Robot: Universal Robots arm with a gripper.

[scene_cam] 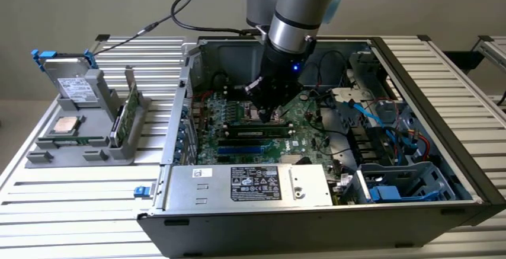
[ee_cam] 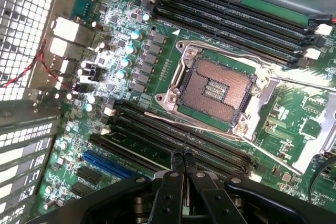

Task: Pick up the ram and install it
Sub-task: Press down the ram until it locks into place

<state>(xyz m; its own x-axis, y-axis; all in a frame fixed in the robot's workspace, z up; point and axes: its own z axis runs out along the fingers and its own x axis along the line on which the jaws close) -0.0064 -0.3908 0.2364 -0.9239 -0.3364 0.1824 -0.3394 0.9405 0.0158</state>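
The hand is hanging low inside the open computer case, just above the motherboard, with its two black fingers pressed together and gripping nothing. In the wrist view the fingertips are hovering directly over the bank of long black memory slots that is running beside the empty processor socket.

One ram stick is already sitting flat-edged in a slot on the motherboard, just below the hand in the exterior view and very near the fingertips; whether the fingers are touching it is not clear. Another green stick is standing upright in the grey holder on the tabletop, well apart from the hand, toward the exterior view's left and outside the case. A square silver processor chip is lying in the same holder, beside a drive caddy with blue clips.
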